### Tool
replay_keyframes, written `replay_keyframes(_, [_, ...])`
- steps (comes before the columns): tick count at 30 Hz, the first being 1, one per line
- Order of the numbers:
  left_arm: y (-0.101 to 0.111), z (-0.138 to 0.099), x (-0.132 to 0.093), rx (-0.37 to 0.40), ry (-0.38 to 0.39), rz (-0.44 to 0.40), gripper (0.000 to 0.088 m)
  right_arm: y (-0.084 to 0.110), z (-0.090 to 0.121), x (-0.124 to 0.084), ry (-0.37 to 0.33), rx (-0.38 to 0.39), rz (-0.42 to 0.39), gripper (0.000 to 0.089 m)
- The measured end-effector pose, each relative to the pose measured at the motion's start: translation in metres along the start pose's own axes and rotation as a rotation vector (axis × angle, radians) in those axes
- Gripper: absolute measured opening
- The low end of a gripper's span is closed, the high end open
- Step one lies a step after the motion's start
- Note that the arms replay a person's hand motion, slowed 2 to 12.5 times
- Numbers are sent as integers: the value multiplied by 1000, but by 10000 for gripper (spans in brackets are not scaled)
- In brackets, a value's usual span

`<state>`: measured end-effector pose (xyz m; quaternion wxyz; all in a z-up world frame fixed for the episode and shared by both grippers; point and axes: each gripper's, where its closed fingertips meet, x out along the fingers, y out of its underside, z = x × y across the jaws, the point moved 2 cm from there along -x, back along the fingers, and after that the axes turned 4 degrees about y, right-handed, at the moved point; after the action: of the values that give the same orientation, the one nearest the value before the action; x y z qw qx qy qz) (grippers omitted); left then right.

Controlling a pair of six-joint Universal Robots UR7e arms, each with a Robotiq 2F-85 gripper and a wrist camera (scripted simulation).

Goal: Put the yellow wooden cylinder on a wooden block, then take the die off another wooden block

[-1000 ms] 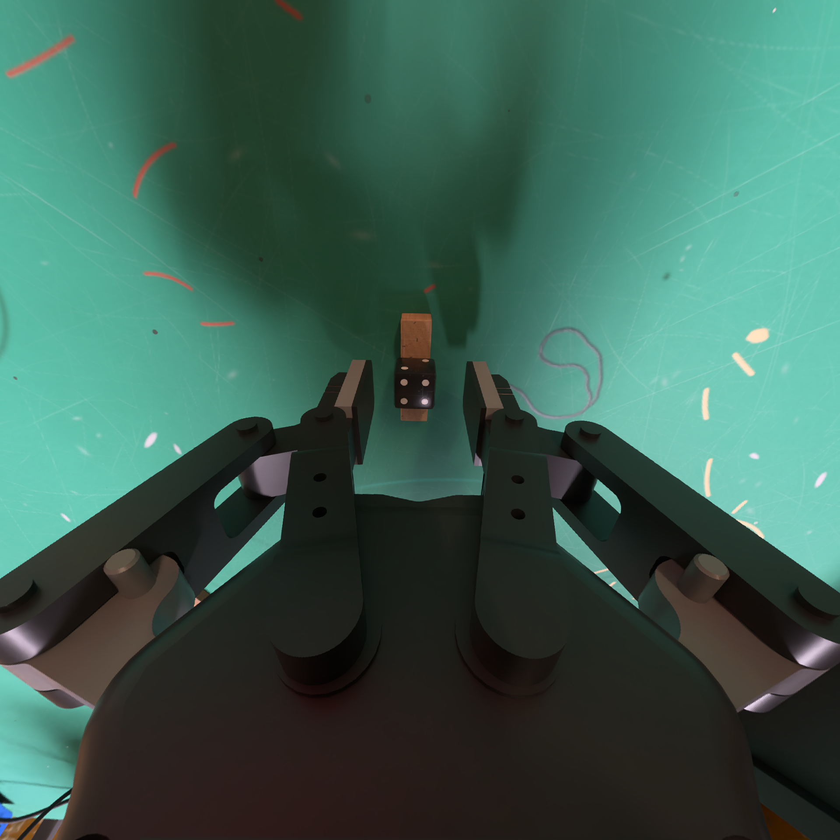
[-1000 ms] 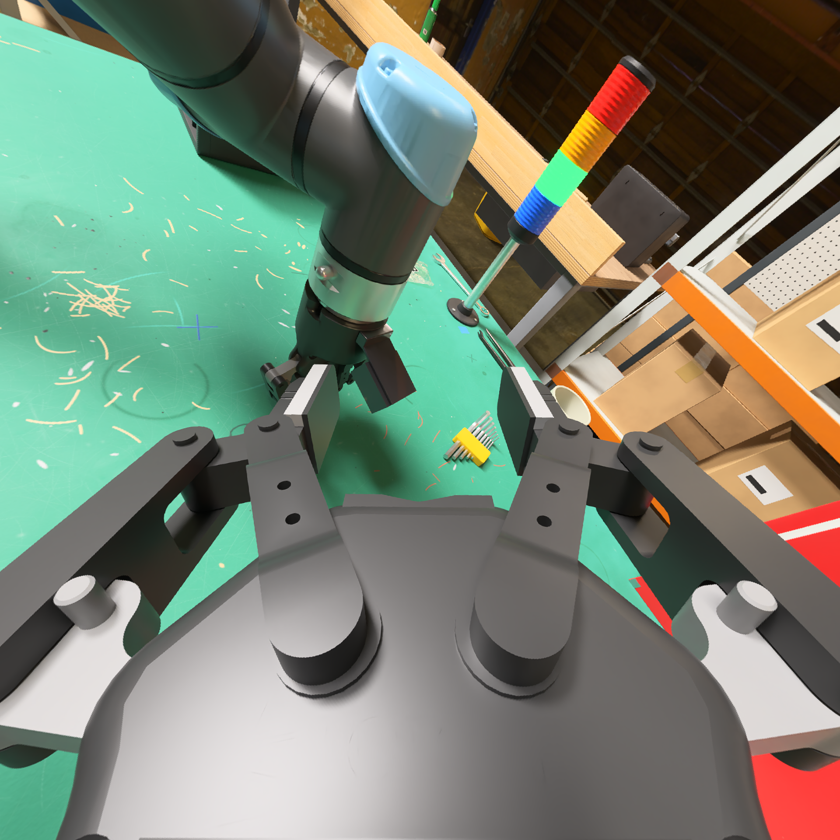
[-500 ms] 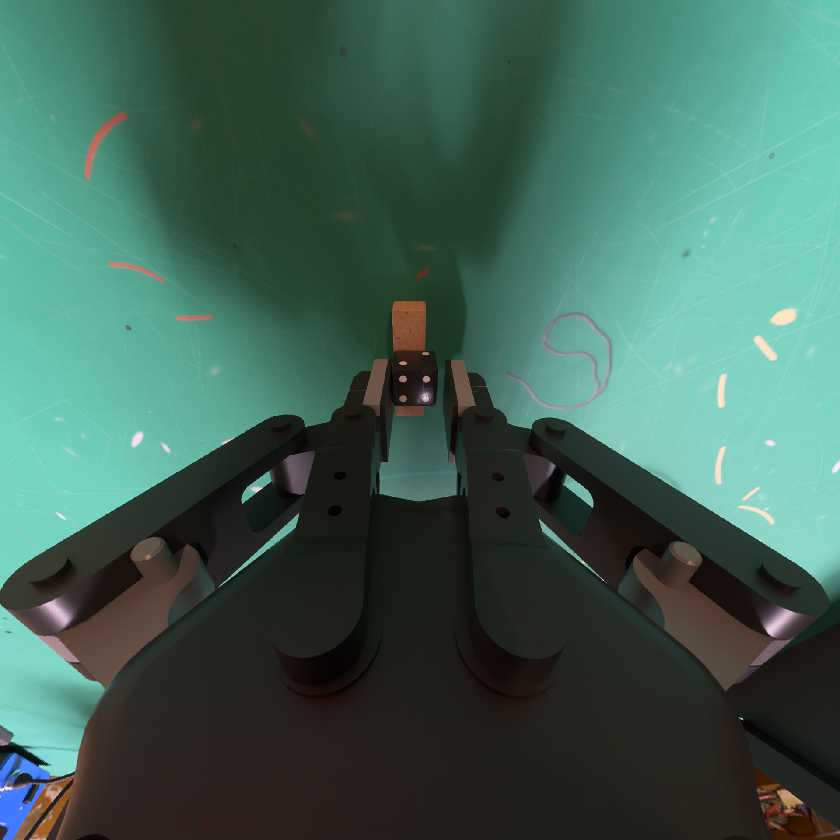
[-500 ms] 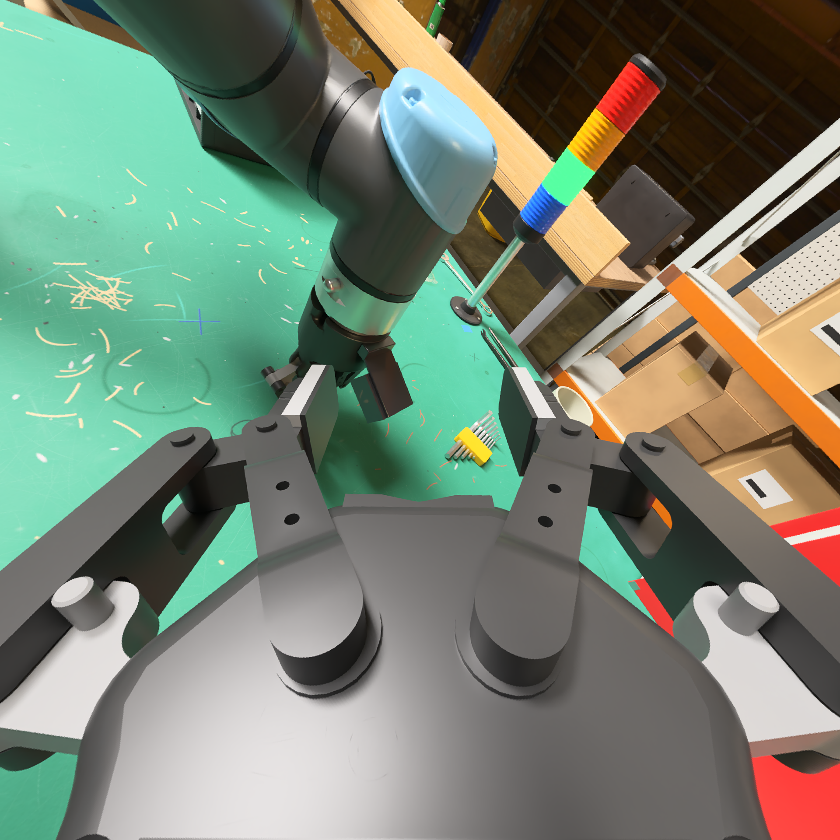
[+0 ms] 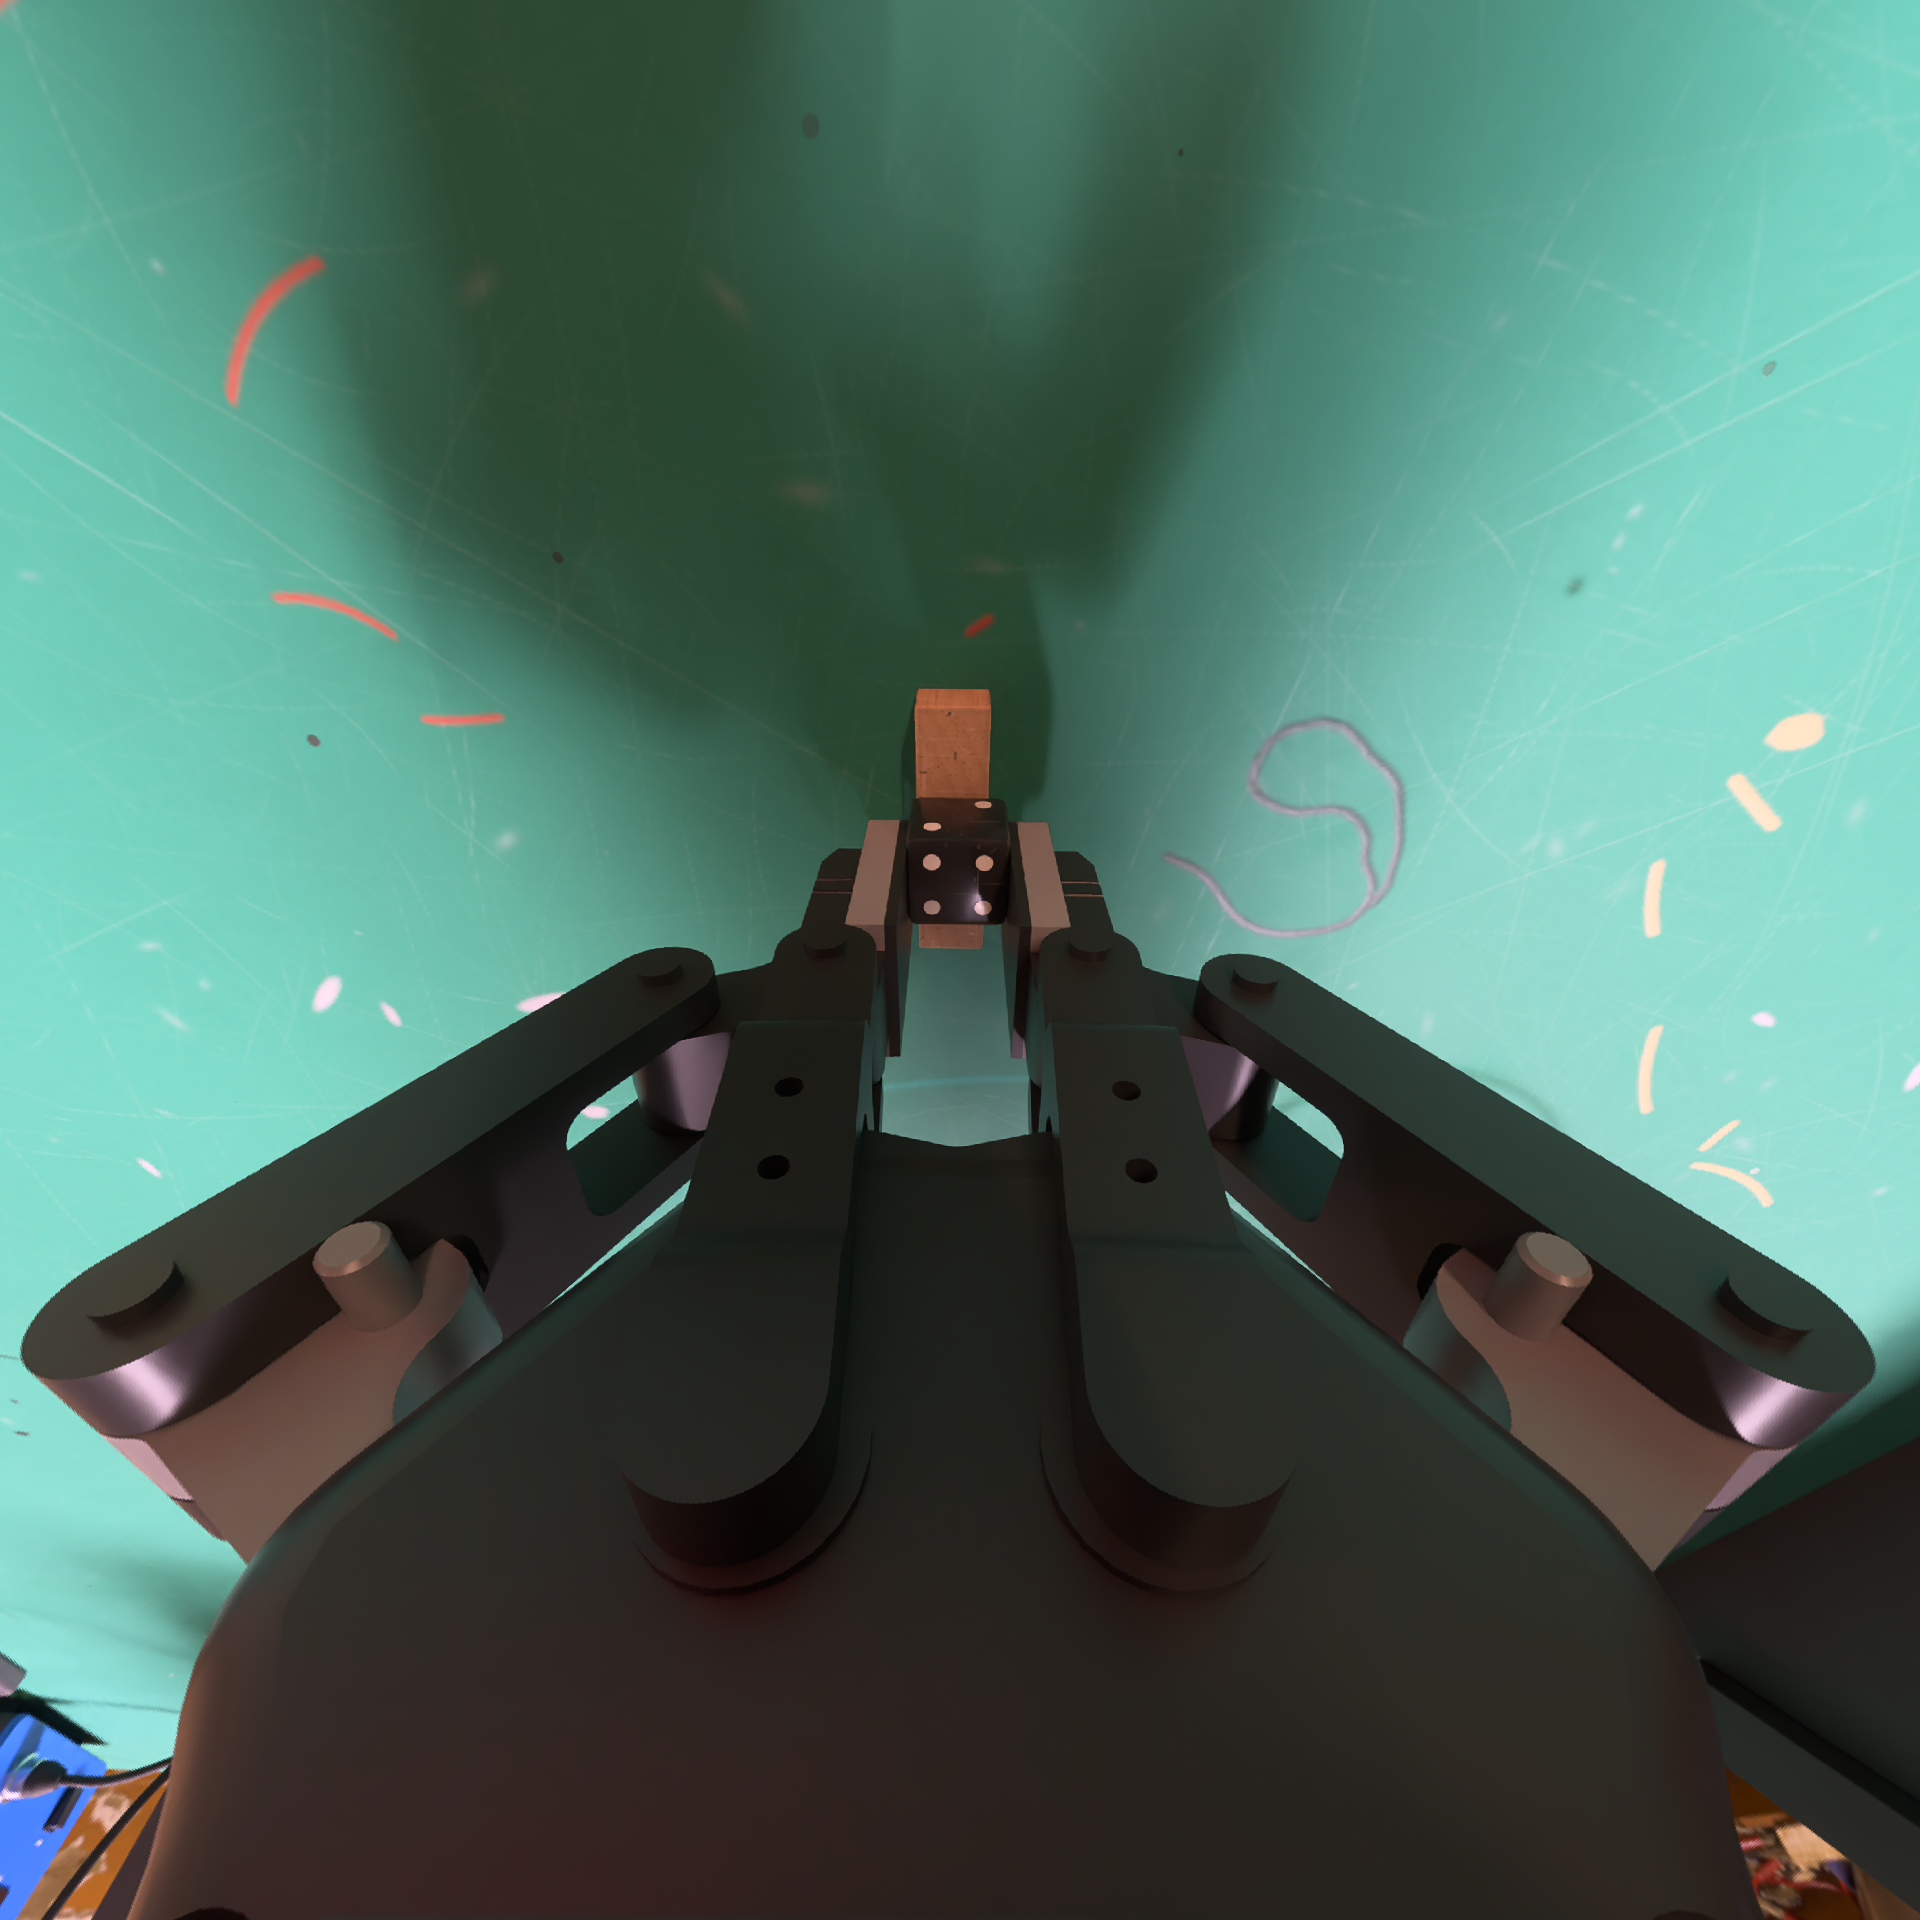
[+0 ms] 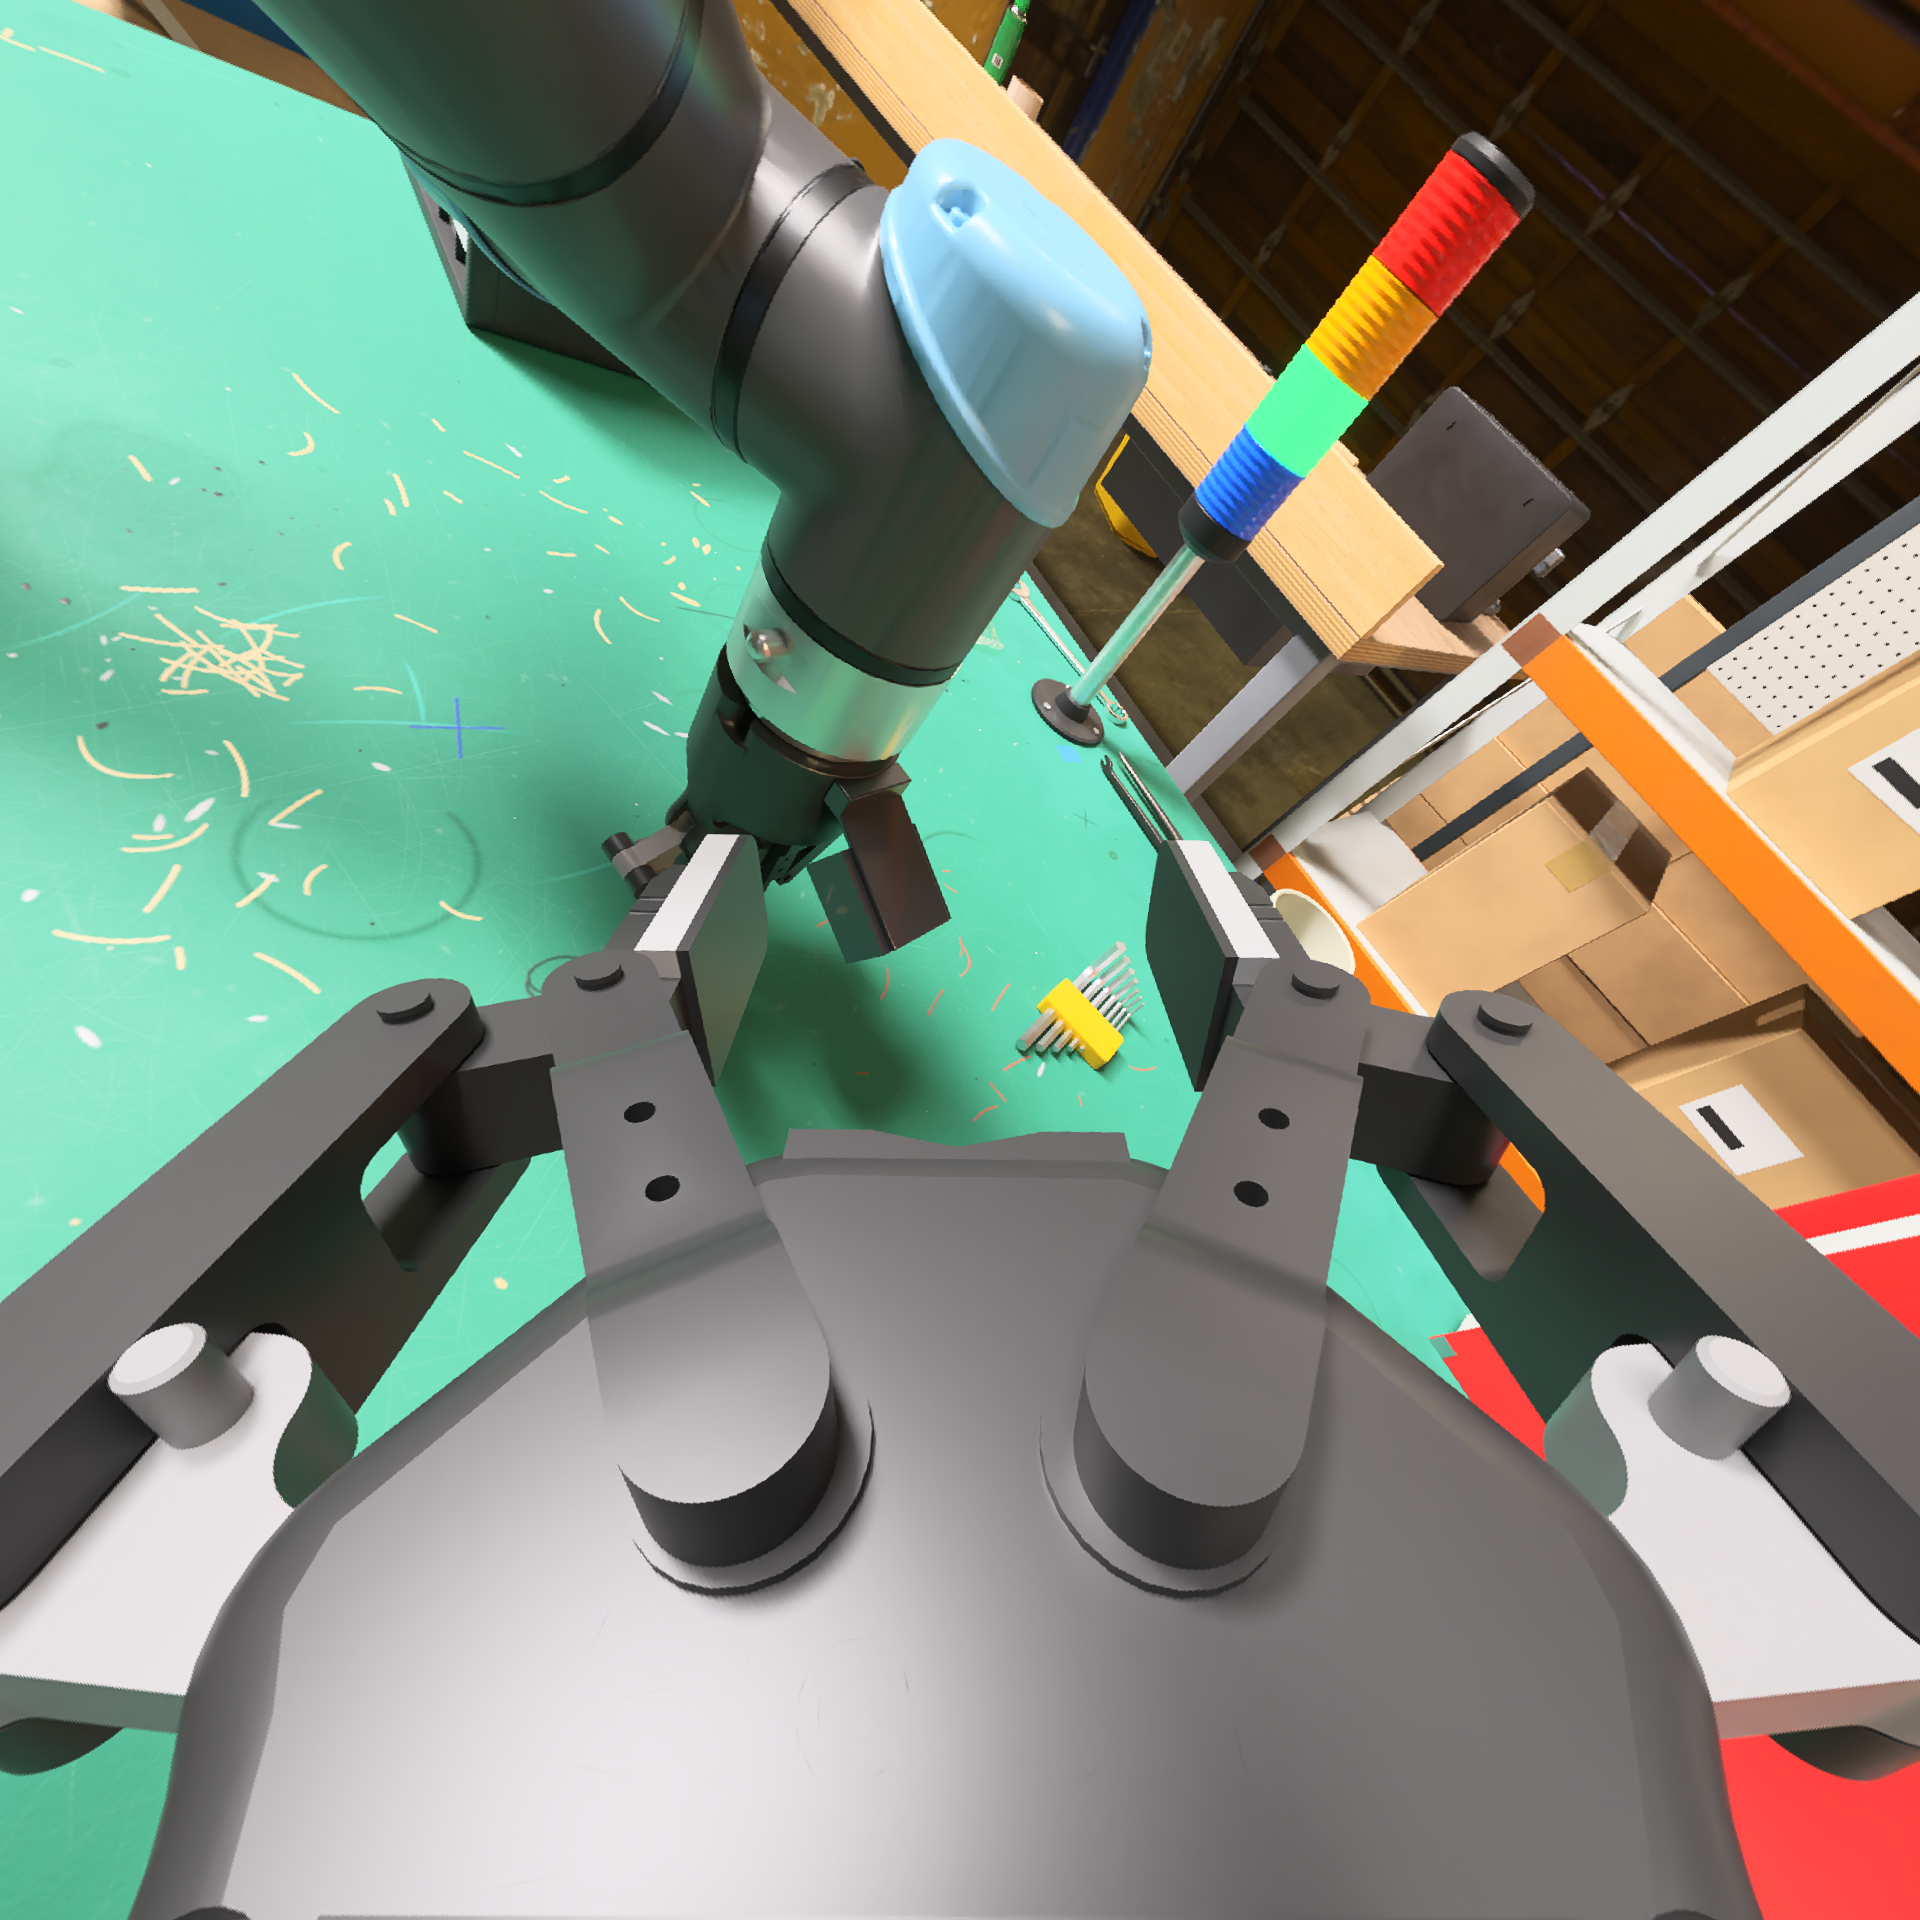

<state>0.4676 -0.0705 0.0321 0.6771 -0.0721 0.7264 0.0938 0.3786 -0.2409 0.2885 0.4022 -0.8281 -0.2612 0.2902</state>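
In the left wrist view, my left gripper (image 5: 957,871) is shut on a black die (image 5: 957,864) with white pips. Both pads press the die's sides. Under the die lies a narrow wooden block (image 5: 951,740) on the green mat; its far end and a sliver of its near end show. I cannot tell whether the die still touches the block. In the right wrist view, my right gripper (image 6: 956,935) is open and empty, held above the mat. The left arm (image 6: 831,416) reaches down in front of it. The yellow cylinder is not in view.
A yellow holder with metal bits (image 6: 1083,1013) lies on the mat near the right gripper. A signal tower (image 6: 1340,364) stands at the mat's edge. Beyond it are a wooden bench (image 6: 1195,343) and shelves with cardboard boxes (image 6: 1558,894). A grey thread loop (image 5: 1325,831) lies right of the block.
My left gripper has closed from open around the die to shut on it. The right gripper has stayed open, with its view shifting slightly.
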Motion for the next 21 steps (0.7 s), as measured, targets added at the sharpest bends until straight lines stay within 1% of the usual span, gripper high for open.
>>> replay_keyframes(5, [-4, 1, -6, 5, -12, -44, 158, 0, 0, 0, 2, -6, 0, 663])
replay_keyframes(10, [-12, 2, -19, 10, -19, -131, 159, -1, 0, -1, 6, -11, -2, 673])
replay_keyframes(15, [-19, 2, -41, 14, -37, -226, 159, -2, -1, -2, 10, -13, -7, 679])
replay_keyframes(21, [-20, 1, -76, 32, -75, -312, 159, -3, -2, -4, 15, -14, -14, 682])
